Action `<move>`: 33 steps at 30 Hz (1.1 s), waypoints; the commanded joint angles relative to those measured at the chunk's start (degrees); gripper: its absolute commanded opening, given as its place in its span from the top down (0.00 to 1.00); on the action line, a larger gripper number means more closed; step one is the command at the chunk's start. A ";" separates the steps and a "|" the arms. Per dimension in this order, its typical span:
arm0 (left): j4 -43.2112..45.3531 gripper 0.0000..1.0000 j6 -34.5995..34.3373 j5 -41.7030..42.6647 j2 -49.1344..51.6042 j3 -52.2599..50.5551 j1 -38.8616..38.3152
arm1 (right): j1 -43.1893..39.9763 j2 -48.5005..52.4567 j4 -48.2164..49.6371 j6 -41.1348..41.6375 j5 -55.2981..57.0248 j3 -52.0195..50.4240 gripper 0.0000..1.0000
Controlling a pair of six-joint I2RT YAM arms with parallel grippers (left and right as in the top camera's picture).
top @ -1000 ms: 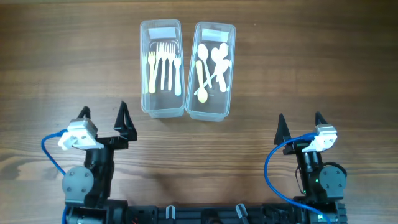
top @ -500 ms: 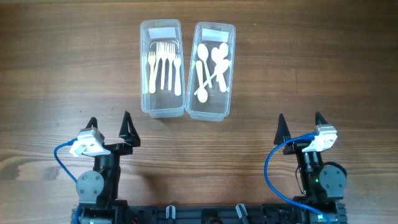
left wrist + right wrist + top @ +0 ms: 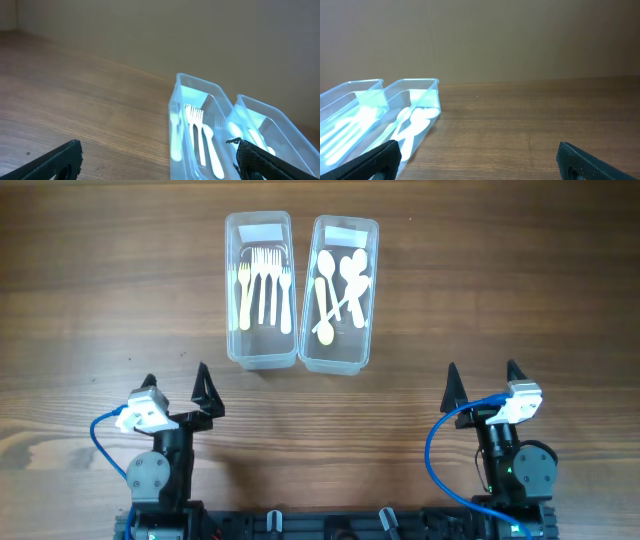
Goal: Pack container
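Two clear plastic containers stand side by side at the back middle of the table. The left container [image 3: 233,290] holds several pale forks [image 3: 264,285]. The right container [image 3: 372,290] holds several white spoons [image 3: 340,288]. My left gripper [image 3: 176,381] is open and empty near the front left, well short of the containers. My right gripper [image 3: 483,376] is open and empty at the front right. The left wrist view shows the fork container [image 3: 176,112] and the forks [image 3: 200,135] between my fingers [image 3: 155,162]. The right wrist view shows the spoon container [image 3: 435,86], the spoons [image 3: 410,125] and my open fingers [image 3: 477,162].
The wooden table [image 3: 520,280] stretches bare around both containers. A plain beige wall [image 3: 520,40] rises behind the table's far edge. Blue cables [image 3: 435,440] loop beside each arm base at the front.
My left arm has shifted slightly right and back toward the front edge, its gripper still open. The right arm and both containers have not moved.
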 commanded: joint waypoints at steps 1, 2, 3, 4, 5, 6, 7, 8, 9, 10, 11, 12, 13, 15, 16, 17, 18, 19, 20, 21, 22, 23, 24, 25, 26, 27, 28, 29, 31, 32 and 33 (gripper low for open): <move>-0.15 0.00 4.33 1.68 -0.66 -0.74 2.05 | -0.20 -0.20 0.20 -0.31 -0.87 -0.07 0.00; -0.24 0.00 6.62 2.60 -0.66 -0.74 2.45 | -0.20 -0.20 0.20 -0.31 -0.90 -0.09 0.00; -0.42 0.00 8.48 3.76 -0.66 -0.74 2.80 | -0.20 -0.20 0.20 -0.31 -0.87 -0.09 0.00; -0.42 0.00 8.81 3.91 -0.63 -0.74 2.95 | -0.20 -0.20 0.20 -0.33 -0.87 -0.09 0.00; -0.42 0.00 8.79 3.91 -0.63 -0.74 2.95 | -0.20 -0.20 0.20 -0.31 -0.87 -0.09 0.00; -0.42 0.00 8.79 3.91 -0.63 -0.74 2.95 | -0.20 -0.20 0.20 -0.33 -0.87 -0.09 0.00; -0.42 0.00 8.79 3.91 -0.63 -0.74 2.93 | -0.20 -0.20 0.20 -0.31 -0.90 -0.09 0.00; -0.42 0.00 8.79 3.91 -0.61 -0.74 2.95 | -0.20 -0.20 0.20 -0.31 -0.90 -0.09 0.00; -0.42 0.00 8.79 3.91 -0.61 -0.74 2.93 | -0.20 -0.20 0.20 -0.33 -0.90 -0.09 0.00; -0.42 0.00 8.79 3.91 -0.61 -0.74 2.93 | -0.20 -0.20 0.20 -0.33 -0.87 -0.09 0.00; -0.42 0.00 8.79 3.91 -0.57 -0.74 2.93 | -0.20 -0.20 0.20 -0.31 -0.87 -0.07 0.00; -0.42 0.00 8.79 3.91 -0.57 -0.74 2.93 | -0.20 -0.20 0.20 -0.31 -0.87 -0.09 0.00; -0.42 0.00 8.79 3.91 -0.57 -0.74 2.93 | -0.20 -0.20 0.20 -0.31 -0.87 -0.09 0.00; -0.42 0.00 8.79 3.91 -0.57 -0.74 2.95 | -0.20 -0.20 0.20 -0.33 -0.90 -0.09 0.00; -0.42 0.00 8.79 3.91 -0.57 -0.74 2.93 | -0.20 -0.20 0.20 -0.31 -0.87 -0.09 0.00; -0.42 0.00 8.79 3.91 -0.57 -0.74 2.93 | -0.20 -0.20 0.20 -0.33 -0.90 -0.09 0.00; -0.42 0.00 8.79 3.91 -0.57 -0.74 2.93 | -0.20 -0.20 0.20 -0.31 -0.87 -0.09 0.00; -0.42 0.00 8.79 3.91 -0.57 -0.74 2.93 | -0.20 -0.20 0.20 -0.31 -0.90 -0.09 0.00; -0.42 0.00 8.79 3.91 -0.57 -0.74 2.93 | -0.20 -0.20 0.20 -0.33 -0.87 -0.09 0.00; -0.42 0.00 8.79 3.91 -0.57 -0.74 2.93 | -0.20 -0.20 0.20 -0.33 -0.90 -0.09 0.00; -0.42 0.00 8.79 3.89 -0.57 -0.74 2.93 | -0.20 -0.20 0.20 -0.28 -0.87 -0.09 0.00; -0.42 0.00 8.79 3.91 -0.57 -0.74 2.93 | -0.20 -0.20 0.20 -0.31 -0.87 -0.09 0.00; -0.42 0.00 8.79 3.91 -0.57 -0.74 2.93 | -0.20 -0.20 0.20 -0.33 -0.87 -0.09 0.00; -0.42 0.00 8.79 3.91 -0.57 -0.74 2.93 | -0.20 -0.20 0.20 -0.31 -0.87 -0.09 0.00; -0.42 0.00 8.79 3.91 -0.57 -0.74 2.93 | -0.20 -0.20 0.20 -0.31 -0.90 -0.09 0.00; -0.42 0.00 8.79 3.91 -0.57 -0.74 2.93 | -0.20 -0.20 0.20 -0.33 -0.87 -0.09 0.00; -0.42 0.00 8.79 3.91 -0.57 -0.74 2.93 | -0.20 -0.20 0.20 -0.31 -0.90 -0.09 0.00; -0.42 0.00 8.79 3.91 -0.57 -0.74 2.93 | -0.20 -0.20 0.20 -0.33 -0.87 -0.09 0.00; -0.42 0.00 8.79 3.91 -0.57 -0.74 2.93 | -0.20 -0.20 0.20 -0.31 -0.87 -0.09 0.00; -0.42 0.00 8.79 3.91 -0.57 -0.74 2.93 | -0.20 -0.20 0.20 -0.33 -0.87 -0.09 0.00; -0.42 0.00 8.79 3.91 -0.57 -0.74 2.93 | -0.20 -0.20 0.20 -0.33 -0.87 -0.09 0.00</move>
